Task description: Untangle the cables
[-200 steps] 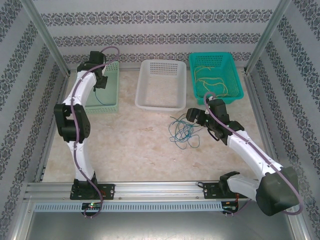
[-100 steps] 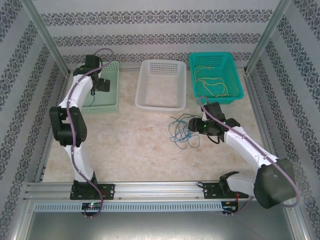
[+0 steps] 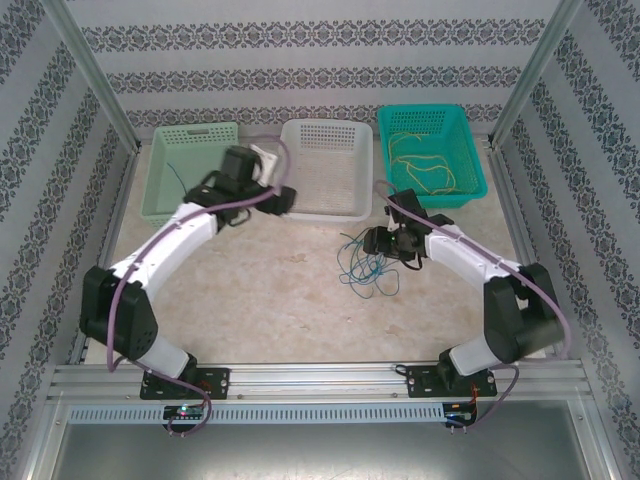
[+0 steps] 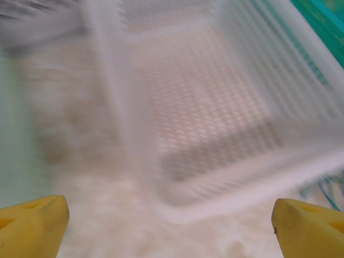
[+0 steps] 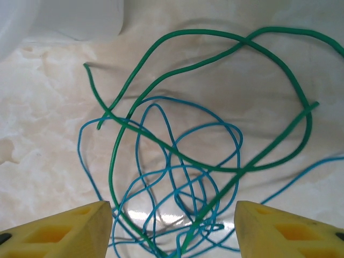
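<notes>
Cables (image 5: 177,155), green and blue, tangled on table (image 5: 43,107); right claw (image 5: 172,209) part-open above, gripping nothing; left claw (image 4: 169,207) wide, empty.

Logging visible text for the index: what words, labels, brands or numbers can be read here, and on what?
None can be read.
The green basket, white basket, teal basket and cables carry no lettering.
The walls bear an ornamental pattern, no words.
The left wrist view is too blurred to read anything.
</notes>
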`<state>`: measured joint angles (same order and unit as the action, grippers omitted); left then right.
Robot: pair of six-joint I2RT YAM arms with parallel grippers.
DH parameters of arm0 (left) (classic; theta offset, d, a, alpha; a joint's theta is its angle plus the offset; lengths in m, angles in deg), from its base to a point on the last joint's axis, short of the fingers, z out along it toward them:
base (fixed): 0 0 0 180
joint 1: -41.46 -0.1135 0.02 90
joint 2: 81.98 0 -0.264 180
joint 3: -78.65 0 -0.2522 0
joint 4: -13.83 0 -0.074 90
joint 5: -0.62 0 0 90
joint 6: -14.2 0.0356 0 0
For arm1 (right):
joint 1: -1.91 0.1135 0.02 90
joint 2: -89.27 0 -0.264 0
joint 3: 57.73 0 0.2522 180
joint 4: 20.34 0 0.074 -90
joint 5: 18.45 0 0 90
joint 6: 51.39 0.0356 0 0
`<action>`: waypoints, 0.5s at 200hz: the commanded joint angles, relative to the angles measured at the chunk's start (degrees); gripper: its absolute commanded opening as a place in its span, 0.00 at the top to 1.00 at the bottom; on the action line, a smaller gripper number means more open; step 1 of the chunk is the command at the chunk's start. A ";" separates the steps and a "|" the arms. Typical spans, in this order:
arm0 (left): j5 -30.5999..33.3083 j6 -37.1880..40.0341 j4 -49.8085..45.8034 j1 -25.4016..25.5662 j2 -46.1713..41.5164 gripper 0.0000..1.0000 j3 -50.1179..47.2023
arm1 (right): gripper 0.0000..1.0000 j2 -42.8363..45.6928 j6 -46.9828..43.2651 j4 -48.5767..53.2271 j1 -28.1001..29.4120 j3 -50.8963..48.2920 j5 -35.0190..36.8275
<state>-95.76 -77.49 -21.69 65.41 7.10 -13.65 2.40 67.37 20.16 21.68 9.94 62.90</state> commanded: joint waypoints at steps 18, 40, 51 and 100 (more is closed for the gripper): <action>-5.26 1.81 3.59 6.95 4.08 0.06 -2.39 | 0.48 -5.85 0.43 2.65 0.36 2.18 0.74; -6.90 2.06 2.26 8.05 6.40 0.08 -1.48 | 0.61 -5.53 -0.03 2.63 0.01 1.27 1.79; -7.66 1.70 1.52 8.29 7.76 0.10 -0.65 | 0.72 -4.74 -0.10 2.87 -0.14 1.09 1.96; -10.17 -0.30 4.27 11.08 11.60 0.15 -0.03 | 1.00 4.16 -1.32 6.46 0.91 2.59 1.48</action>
<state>-103.01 -76.79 -20.69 74.39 17.05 -15.25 0.85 66.95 23.47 21.68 10.81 64.08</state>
